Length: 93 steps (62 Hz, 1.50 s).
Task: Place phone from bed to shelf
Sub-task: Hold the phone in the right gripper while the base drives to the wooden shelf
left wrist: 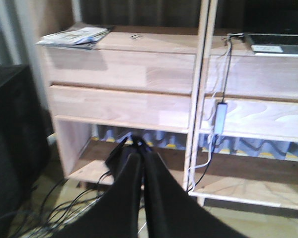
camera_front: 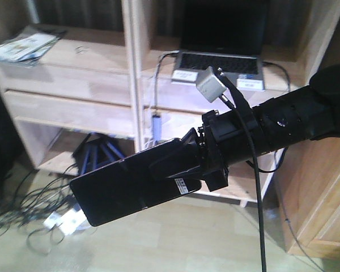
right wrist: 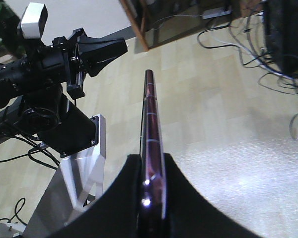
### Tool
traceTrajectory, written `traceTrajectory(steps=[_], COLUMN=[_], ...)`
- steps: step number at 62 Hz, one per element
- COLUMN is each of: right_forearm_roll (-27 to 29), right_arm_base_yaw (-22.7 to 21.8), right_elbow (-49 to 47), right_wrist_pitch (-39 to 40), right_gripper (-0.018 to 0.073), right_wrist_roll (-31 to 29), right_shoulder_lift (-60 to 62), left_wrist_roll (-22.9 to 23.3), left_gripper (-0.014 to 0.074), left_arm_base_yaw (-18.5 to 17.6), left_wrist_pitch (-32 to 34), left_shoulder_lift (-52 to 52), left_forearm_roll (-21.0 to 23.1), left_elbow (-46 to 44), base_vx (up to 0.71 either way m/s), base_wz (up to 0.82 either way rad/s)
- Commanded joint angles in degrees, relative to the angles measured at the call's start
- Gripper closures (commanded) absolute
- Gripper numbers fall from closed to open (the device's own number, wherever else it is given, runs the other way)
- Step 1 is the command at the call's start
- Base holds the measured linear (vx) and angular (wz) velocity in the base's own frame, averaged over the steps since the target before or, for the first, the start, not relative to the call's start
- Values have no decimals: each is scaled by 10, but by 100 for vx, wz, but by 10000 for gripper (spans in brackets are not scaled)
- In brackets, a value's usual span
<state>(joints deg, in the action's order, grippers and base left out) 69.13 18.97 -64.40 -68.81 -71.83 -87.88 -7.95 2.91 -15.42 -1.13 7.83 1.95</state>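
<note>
The phone (camera_front: 113, 190), slim and black with a white barcode sticker, is held in the air in front of the light-wood shelf (camera_front: 96, 85), tilted down to the left. My right gripper (camera_front: 178, 167) is shut on its sticker end. The right wrist view shows the phone (right wrist: 151, 114) edge-on, pinkish, clamped between the right gripper (right wrist: 151, 161) fingers above the floor. My left gripper (left wrist: 140, 151) is shut with nothing in it, facing the shelf (left wrist: 139, 64) at its lower boards. The left arm (right wrist: 64, 59) also shows in the right wrist view. The bed is out of view.
A grey laptop (camera_front: 221, 56) stands open on the right shelf board, magazines (camera_front: 22, 46) lie on the left board. A power strip (camera_front: 156, 124) hangs on the divider. Loose cables (camera_front: 22, 215) cover the floor at left. A dark block (left wrist: 10, 139) stands left of the shelf.
</note>
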Motion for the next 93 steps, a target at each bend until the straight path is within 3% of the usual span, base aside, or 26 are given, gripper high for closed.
traceTrajectory(steps=[1,93], right_forearm_roll=[53,53], right_arm_base_yaw=[-1,-1], right_elbow=[-15,-15], right_wrist_pitch=[-52,-52], right_gripper=[561,561], right_wrist_roll=[-2,-2], right_shoulder_lift=[24,24], left_wrist_roll=[2,2], left_gripper=[596,596], left_arm_base_yaw=[-3,-3], left_wrist_pitch=[38,38], left_shoulder_lift=[-3,-3], left_forearm_roll=[5,5], left_elbow=[2,2], base_vx=[37,30], base_wz=[-32,-15])
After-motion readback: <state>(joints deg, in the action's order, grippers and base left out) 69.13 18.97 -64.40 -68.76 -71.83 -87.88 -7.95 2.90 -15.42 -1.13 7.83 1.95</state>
